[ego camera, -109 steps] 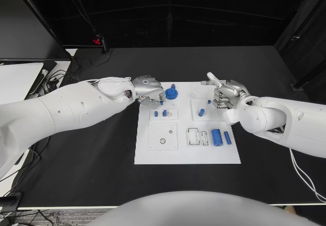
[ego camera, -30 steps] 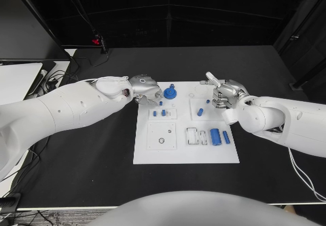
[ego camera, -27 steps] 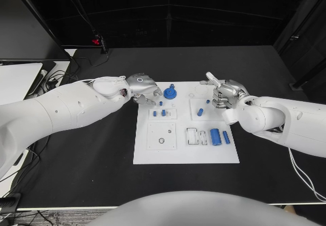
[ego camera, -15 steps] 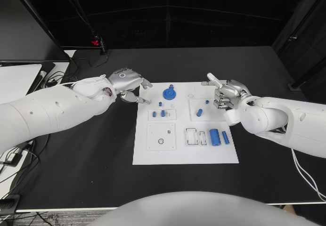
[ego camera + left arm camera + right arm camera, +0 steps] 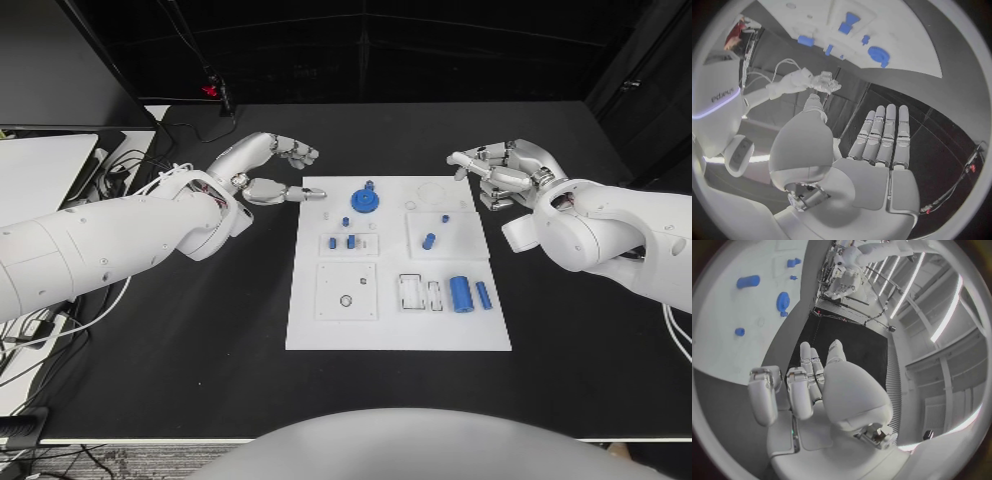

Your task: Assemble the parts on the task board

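Note:
The white task board (image 5: 325, 325) lies mid-table. On it are a round blue part (image 5: 366, 200), two small blue pegs (image 5: 342, 241), a blue peg (image 5: 428, 239) and two blue cylinders (image 5: 460, 293) near its right edge. My left hand (image 5: 267, 168) hovers over the black table just off the board's far left corner, fingers spread and holding nothing; the left wrist view shows its fingers (image 5: 882, 137) straight. My right hand (image 5: 505, 170) hovers off the board's far right corner, fingers loosely apart and empty; in the right wrist view (image 5: 811, 385) some fingers bend inward.
Black tabletop (image 5: 188, 300) surrounds the board on all sides. A white side table (image 5: 29, 165) with cables stands at the far left. Open rectangular slots (image 5: 421, 291) and a small ring (image 5: 346, 299) mark the board's near half.
Both hands have pulled back off the board. The left hand moved left and spread its fingers; the right hand moved away to the far right and uncurled from a fist.

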